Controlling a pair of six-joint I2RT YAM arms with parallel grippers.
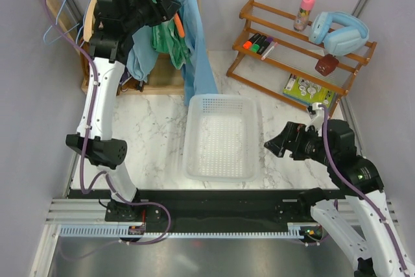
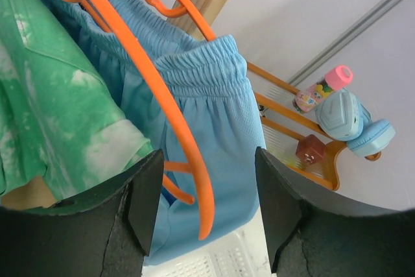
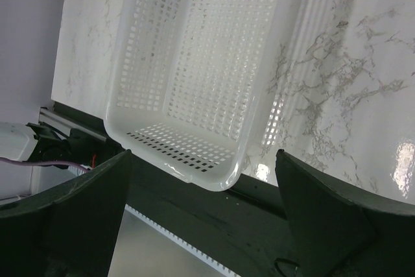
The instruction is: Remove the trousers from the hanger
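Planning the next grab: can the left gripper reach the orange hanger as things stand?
Probably yes: the left gripper is open and the hanger runs right between its jaws, with nothing in front of it.

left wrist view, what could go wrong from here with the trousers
The hanger and blue trousers sit between the open jaws of the left pincer; closing now might grab the wrong thing. Another orange hanger crowds close, so a pull could snag it.

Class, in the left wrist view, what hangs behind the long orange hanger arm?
Light-blue trousers with a gathered waistband; a green T-shirt hangs beside them. The fingers cover the trousers' lower corners.
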